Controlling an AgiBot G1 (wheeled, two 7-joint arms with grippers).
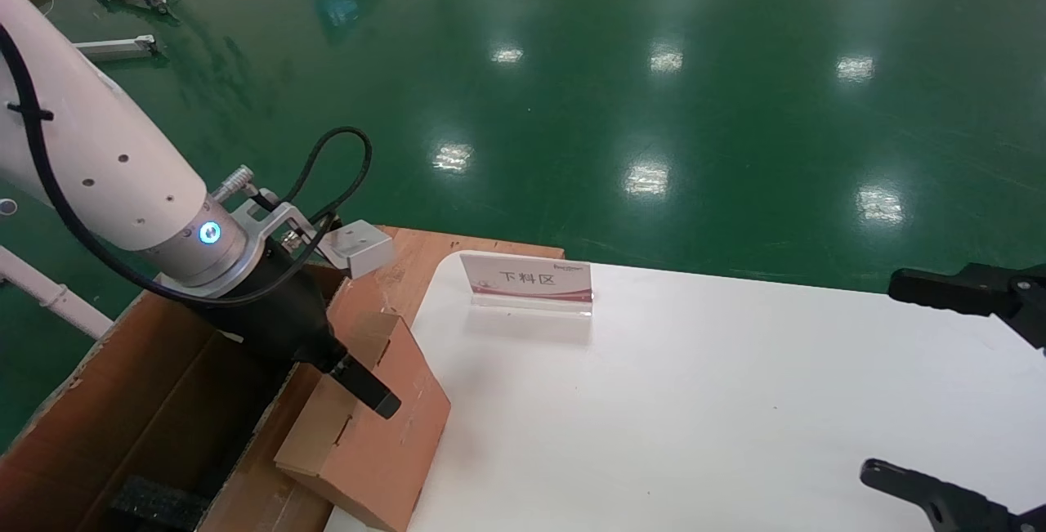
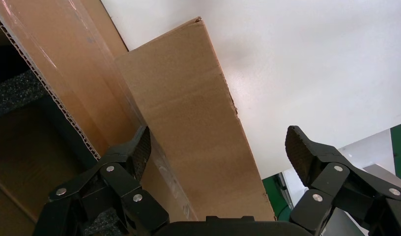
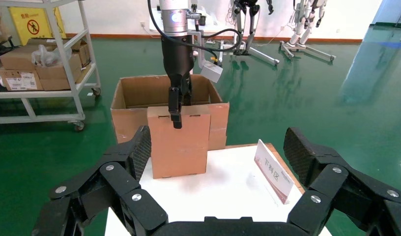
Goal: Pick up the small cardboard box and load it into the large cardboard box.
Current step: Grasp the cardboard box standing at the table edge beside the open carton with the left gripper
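The small cardboard box (image 1: 376, 450) stands on its narrow side at the left edge of the white table (image 1: 695, 401), upright beside the large cardboard box (image 1: 155, 401). My left gripper (image 1: 359, 389) is open and straddles the small box's upper edge. One finger (image 1: 372, 393) hangs over the face toward the table; the other is hidden behind the box. In the left wrist view the small box (image 2: 188, 113) runs between the spread pads (image 2: 139, 147), which stand apart from it. My right gripper (image 1: 881, 377) is open over the table's right side, holding nothing.
A black foam block (image 1: 155, 503) lies in the large box. A reddish wooden board (image 1: 425, 254) sits behind the table's far left corner. An acrylic sign (image 1: 527, 279) stands on the table's far side. A shelf cart (image 3: 41, 64) stands on the green floor.
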